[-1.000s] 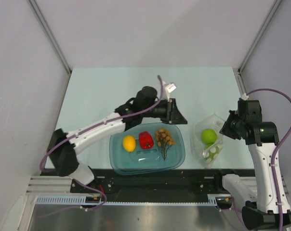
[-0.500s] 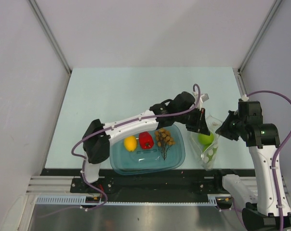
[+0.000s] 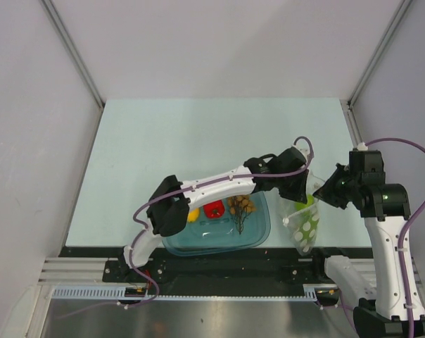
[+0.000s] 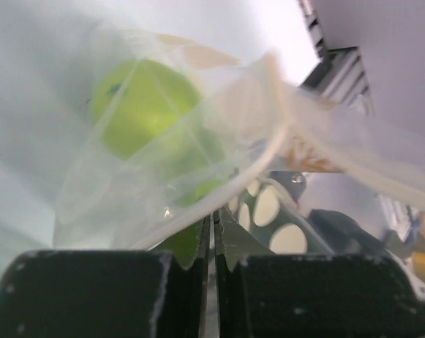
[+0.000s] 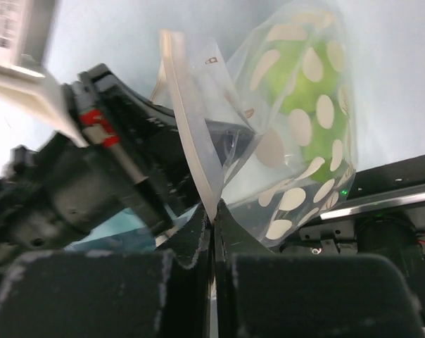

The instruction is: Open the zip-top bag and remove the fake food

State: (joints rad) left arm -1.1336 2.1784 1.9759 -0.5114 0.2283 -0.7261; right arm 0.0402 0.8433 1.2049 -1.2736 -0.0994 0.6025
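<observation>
Zip-top bag [image 3: 305, 220] held by one mouth edge.
Left pincer [image 4: 212, 229] is shut at the mouth and right pincer [image 5: 212, 218] is clamped on a rim; green fruit [image 4: 146, 105] inside, tub [image 3: 263, 232] just left.

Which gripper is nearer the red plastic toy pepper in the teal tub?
Left: the left gripper sits right of the red pepper; the right gripper is farther right.

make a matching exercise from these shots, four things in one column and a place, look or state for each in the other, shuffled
Things
1. green fruit
2. red piece
3. right gripper
4. zip-top bag

Descriptions
a. lying in the teal tub
b. shut on the bag's rim
c. clear plastic with white dots
d. inside the bag

Pairs: 1-d, 2-a, 3-b, 4-c
</observation>
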